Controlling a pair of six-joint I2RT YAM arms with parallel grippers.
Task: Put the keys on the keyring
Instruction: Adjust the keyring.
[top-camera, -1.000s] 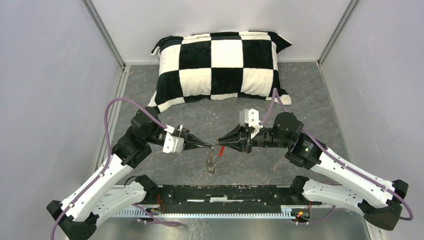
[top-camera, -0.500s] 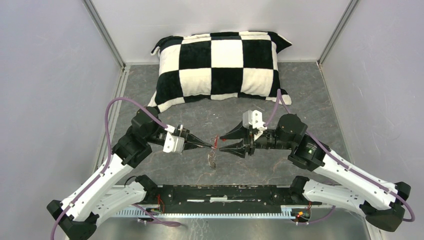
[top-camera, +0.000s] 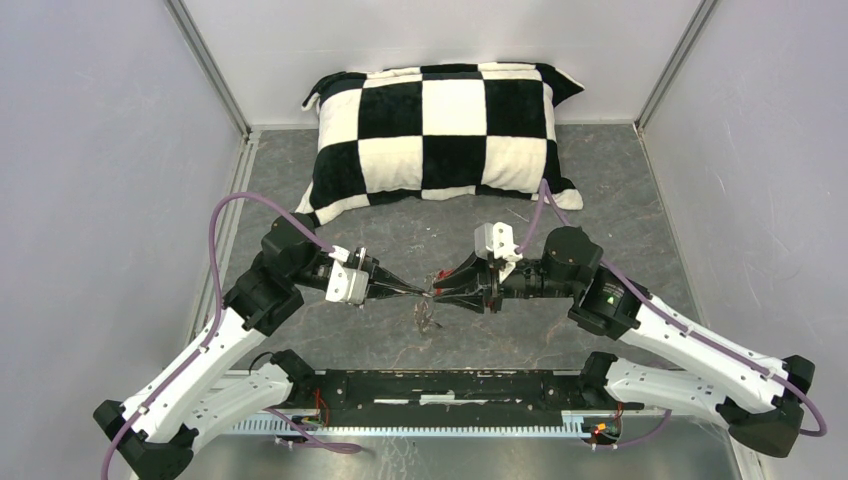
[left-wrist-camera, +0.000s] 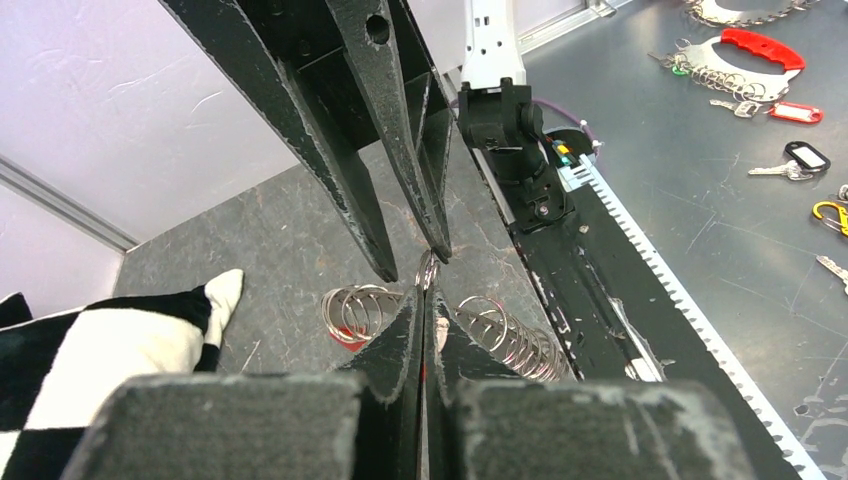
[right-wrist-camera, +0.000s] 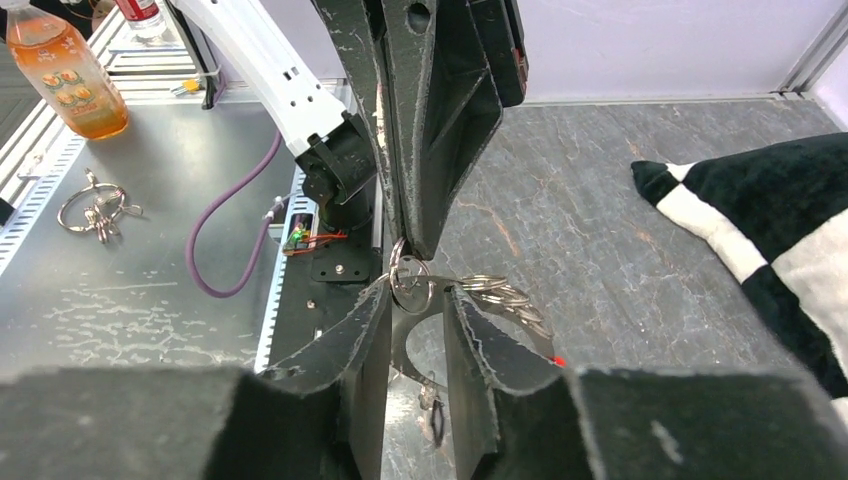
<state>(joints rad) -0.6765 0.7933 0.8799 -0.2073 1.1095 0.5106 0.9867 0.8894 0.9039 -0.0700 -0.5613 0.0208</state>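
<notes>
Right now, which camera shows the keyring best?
Right wrist: the keyring shows close and clear, one loop pinched at the left tool, coils trailing right. Left wrist shows the coils split and partly hidden behind that tool. Top external shows only a tiny tangle between the arms.

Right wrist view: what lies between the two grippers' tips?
One loop of the keyring: the shut left gripper pinches it, and it sits in the gap between the parted fingers of the right gripper. The right wrist view shows this.
</notes>
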